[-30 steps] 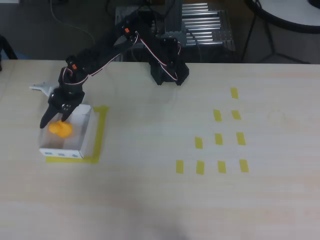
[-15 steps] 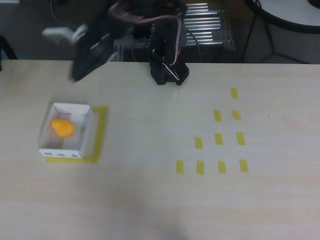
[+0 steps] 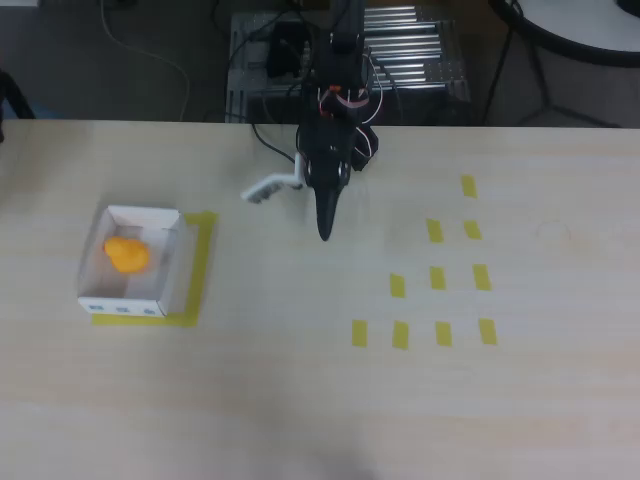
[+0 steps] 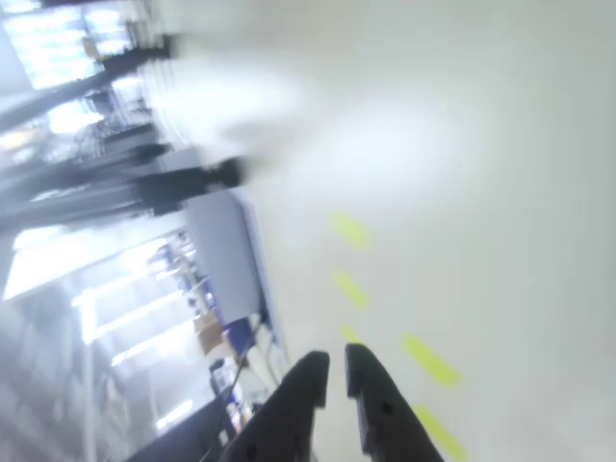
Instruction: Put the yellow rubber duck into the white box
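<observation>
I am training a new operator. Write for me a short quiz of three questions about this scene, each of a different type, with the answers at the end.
1. True or false: the yellow rubber duck lies inside the white box.
2. In the overhead view, the gripper is: A) over the box; B) near the table's middle, away from the box; C) over the yellow tape strips.
3. Fill in: the tape frame around the box is coloured ____.

Key: 1 true; 2 B; 3 yellow.
</observation>
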Motion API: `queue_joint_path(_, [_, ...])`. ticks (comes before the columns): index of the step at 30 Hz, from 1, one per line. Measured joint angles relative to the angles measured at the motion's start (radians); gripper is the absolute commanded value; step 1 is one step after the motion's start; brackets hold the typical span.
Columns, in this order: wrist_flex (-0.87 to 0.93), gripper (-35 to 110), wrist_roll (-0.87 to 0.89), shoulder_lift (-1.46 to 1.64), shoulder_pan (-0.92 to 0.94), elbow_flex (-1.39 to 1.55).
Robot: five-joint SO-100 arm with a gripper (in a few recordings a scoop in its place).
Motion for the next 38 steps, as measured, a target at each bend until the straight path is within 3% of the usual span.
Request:
queue_joint_path(10, [0.152, 0, 0.115, 0.006, -0.026, 0.005])
queue_joint_path(38, [0.158, 0, 0.115, 0.006, -0.029, 0.005])
